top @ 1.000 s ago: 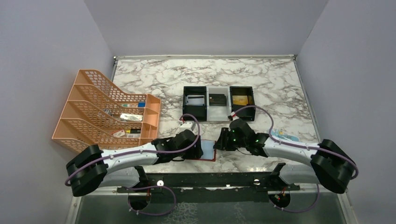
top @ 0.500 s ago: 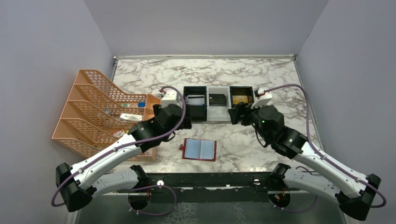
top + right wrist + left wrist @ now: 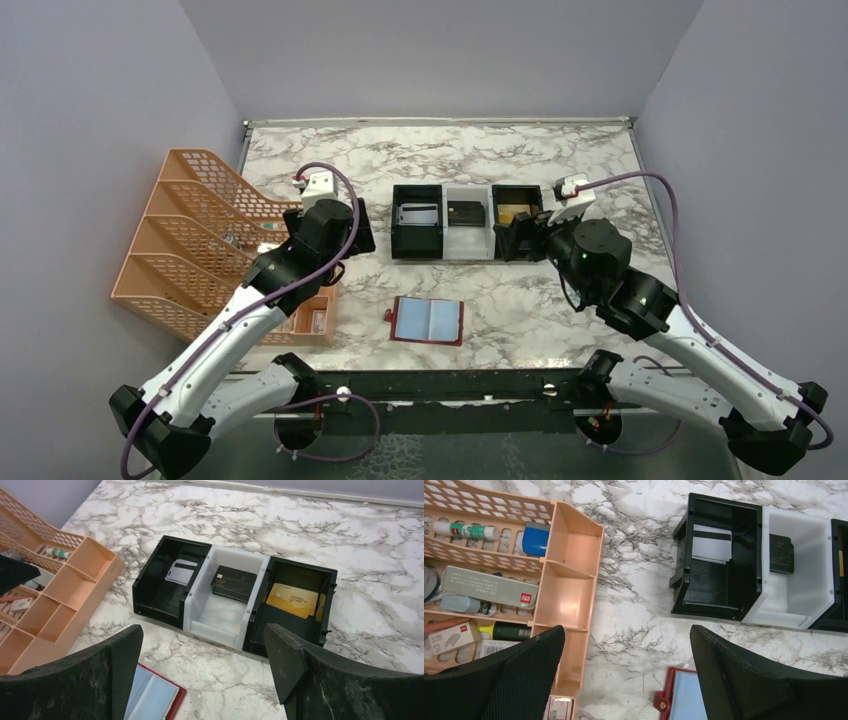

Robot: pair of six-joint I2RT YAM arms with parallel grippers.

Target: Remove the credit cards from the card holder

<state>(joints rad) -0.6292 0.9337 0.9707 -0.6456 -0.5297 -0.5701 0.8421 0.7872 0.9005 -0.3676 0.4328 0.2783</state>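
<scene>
The job looks done: the card holder (image 3: 428, 320) lies open, seemingly bare, at six o'clock on the marble table (image 3: 560, 160), the silvery-white credit card (image 3: 181, 571), black VIP card (image 3: 234, 583) and gold card (image 3: 292, 600) sit in the tray (image 3: 468, 250) at its twelve o'clock, and the left gripper (image 3: 626, 645) and right gripper (image 3: 202, 640) gape wide, empty.

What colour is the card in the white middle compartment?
The card is black with gold lettering; right wrist view shows it best.

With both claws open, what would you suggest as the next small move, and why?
Probably just withdraw to rest. The left claw and right claw are open and empty, the dark-red bifold card holder lies open showing only pale blue panels, and the silvery-white card, black card and gold card lie in the black-and-white tray.
</scene>
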